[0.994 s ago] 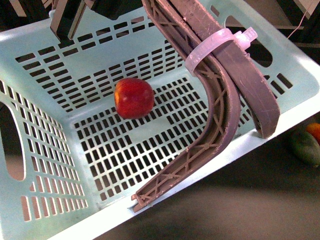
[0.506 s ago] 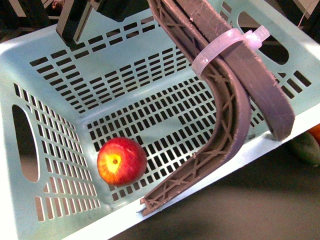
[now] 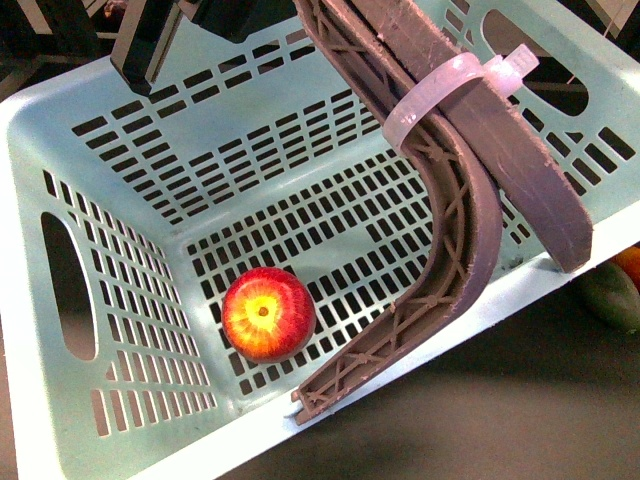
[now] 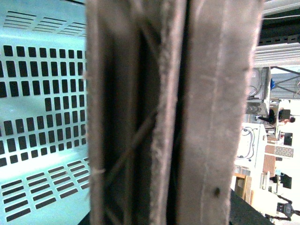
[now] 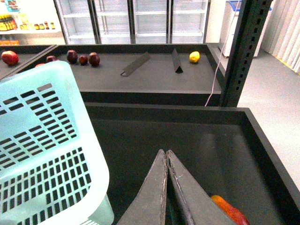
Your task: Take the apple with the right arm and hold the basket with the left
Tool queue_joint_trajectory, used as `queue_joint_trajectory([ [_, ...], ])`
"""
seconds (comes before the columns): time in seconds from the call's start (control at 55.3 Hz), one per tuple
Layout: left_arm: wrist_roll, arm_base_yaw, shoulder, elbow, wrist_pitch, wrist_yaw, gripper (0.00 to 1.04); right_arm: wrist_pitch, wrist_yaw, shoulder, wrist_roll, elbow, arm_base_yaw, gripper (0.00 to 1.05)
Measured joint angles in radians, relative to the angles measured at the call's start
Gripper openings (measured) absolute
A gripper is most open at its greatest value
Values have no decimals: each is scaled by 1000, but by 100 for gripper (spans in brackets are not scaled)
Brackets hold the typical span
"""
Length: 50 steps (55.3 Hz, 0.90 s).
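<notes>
The apple (image 3: pixel 267 313), red with a yellow-orange patch facing me, lies loose on the slatted floor of the light blue basket (image 3: pixel 120 250), near its front left corner. The basket is tilted. My left gripper (image 3: pixel 445 325) is shut on the basket's near rim, with one curved grey-brown finger (image 3: pixel 455 230) inside and the other outside. In the left wrist view these fingers (image 4: pixel 211 117) fill the frame, with the basket (image 4: pixel 42 117) beside them. My right gripper (image 5: pixel 166 153) is shut and empty over a dark bin, next to the basket (image 5: pixel 47 154). The apple is hidden in both wrist views.
An oblong green fruit (image 3: pixel 610 295) and a small orange fruit (image 3: pixel 628 262) lie right of the basket. An orange fruit (image 5: pixel 229 212) lies in the bin by my right gripper. A black post (image 5: pixel 241 51) and a shelf with dark red fruit (image 5: pixel 71 56) stand behind.
The apple has rolled from the middle back of the basket floor to its front left corner. The basket has shifted and tilted a little in my left gripper.
</notes>
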<state>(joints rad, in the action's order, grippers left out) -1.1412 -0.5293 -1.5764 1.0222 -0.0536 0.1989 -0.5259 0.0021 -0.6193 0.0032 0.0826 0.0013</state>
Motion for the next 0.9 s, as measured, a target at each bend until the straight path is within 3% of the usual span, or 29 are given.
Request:
queue_joint_trajectory([
  [0.542,0,0,0,0,0,0,26,99,-3,188,0,-65,0,2],
  [0.904,0,0,0,0,0,0,26,248,-2,342,0,-65,0,2],
])
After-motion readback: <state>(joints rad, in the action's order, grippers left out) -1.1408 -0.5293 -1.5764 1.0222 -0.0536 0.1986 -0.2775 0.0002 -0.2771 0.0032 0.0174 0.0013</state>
